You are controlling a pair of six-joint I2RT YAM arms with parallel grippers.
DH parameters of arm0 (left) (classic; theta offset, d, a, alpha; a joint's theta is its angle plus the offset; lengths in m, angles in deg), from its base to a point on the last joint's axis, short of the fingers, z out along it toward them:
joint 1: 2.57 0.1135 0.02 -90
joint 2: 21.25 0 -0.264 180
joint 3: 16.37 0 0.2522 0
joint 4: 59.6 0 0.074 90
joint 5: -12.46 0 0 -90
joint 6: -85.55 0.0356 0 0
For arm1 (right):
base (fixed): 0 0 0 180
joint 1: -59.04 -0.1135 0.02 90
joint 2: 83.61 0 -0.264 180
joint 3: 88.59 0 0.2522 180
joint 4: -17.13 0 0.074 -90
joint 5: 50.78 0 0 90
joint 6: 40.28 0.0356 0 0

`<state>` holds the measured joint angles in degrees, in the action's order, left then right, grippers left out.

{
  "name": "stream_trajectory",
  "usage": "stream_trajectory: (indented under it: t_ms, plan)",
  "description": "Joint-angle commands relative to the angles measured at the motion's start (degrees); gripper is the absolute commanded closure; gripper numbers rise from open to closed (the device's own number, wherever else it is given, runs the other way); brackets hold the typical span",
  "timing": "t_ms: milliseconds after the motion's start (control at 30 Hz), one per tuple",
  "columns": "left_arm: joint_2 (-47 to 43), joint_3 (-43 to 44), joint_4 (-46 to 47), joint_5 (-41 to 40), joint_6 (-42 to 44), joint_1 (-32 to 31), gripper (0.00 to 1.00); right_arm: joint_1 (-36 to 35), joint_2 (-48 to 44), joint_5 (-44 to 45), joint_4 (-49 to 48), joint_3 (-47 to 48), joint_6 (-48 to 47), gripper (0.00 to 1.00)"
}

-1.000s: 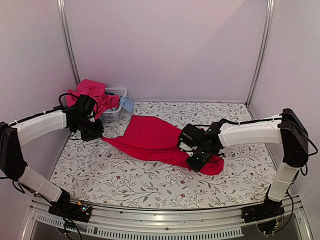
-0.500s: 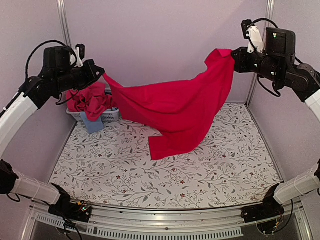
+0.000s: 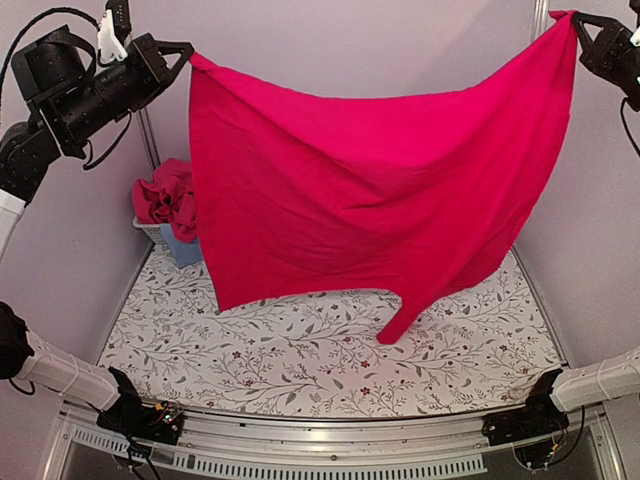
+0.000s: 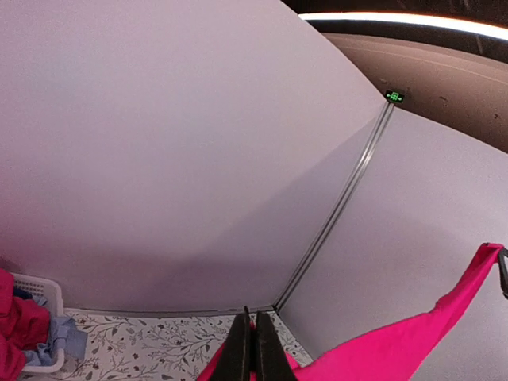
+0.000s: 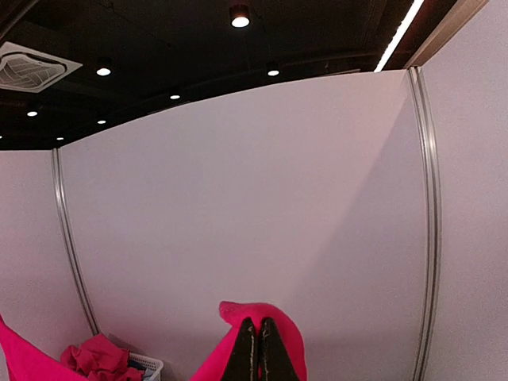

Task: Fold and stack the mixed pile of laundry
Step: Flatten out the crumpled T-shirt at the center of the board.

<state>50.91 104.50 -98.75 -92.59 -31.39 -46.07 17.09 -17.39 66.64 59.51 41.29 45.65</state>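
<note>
A large bright red cloth (image 3: 370, 190) hangs spread like a curtain above the floral table. My left gripper (image 3: 185, 52) is shut on its upper left corner and my right gripper (image 3: 578, 20) is shut on its upper right corner. The cloth's lowest corner (image 3: 395, 332) dangles close to the table. In the left wrist view the gripper (image 4: 252, 313) is shut with red cloth (image 4: 413, 353) running off to the right. In the right wrist view the gripper (image 5: 257, 321) pinches a red fold (image 5: 246, 309). More of the laundry pile, red-pink pieces (image 3: 165, 200) and a light blue one (image 3: 185, 250), sits at the back left.
A white slatted basket (image 3: 150, 230) stands in the back left corner and holds the other laundry. It also shows as a basket (image 4: 40, 287) in the left wrist view. Pale walls with metal posts (image 3: 150, 150) enclose the table (image 3: 300, 370).
Both arms have risen and spread further apart. The red cloth, which sagged between them, is now stretched wide and hangs flat.
</note>
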Motion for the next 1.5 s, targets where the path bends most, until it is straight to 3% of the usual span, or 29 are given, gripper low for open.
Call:
stream_trajectory:
  t_ms: [0,367,700,867,1067,1200,1333,1467]
  plan:
    - [1.02,2.79,0.88,-10.55,2.96,-0.41,1.0,-0.08,1.96,5.39,-5.33,-0.79,-5.44,1.0]
    - [8.84,4.81,-3.6,-8.78,0.78,2.83,1.0,0.09,5.16,10.17,-12.87,-7.92,-12.87,1.0]
    - [8.33,3.22,-3.64,-5.17,0.59,4.99,1.0,2.62,6.38,10.09,-11.61,-8.09,-12.0,1.0]
    - [15.64,7.08,-1.72,1.62,-0.58,11.08,1.0,17.09,9.53,-2.55,-9.33,-5.77,-3.92,1.0]
    - [30.74,17.5,7.68,9.58,-0.64,18.98,1.0,32.14,22.14,-20.4,-10.59,3.25,7.61,1.0]
    - [41.87,27.04,15.51,14.28,-5.34,23.28,1.0,38.16,33.71,-31.29,-12.71,14.73,13.25,1.0]
    - [50.18,34.1,29.12,20.59,-14.07,27.67,1.0,43.2,43.9,-38.09,-17.97,26.35,19.06,1.0]
    - [53.23,37.98,37.29,23.34,-15.34,28.75,1.0,47.33,46.24,-43.6,-27.78,27.59,25.1,1.0]
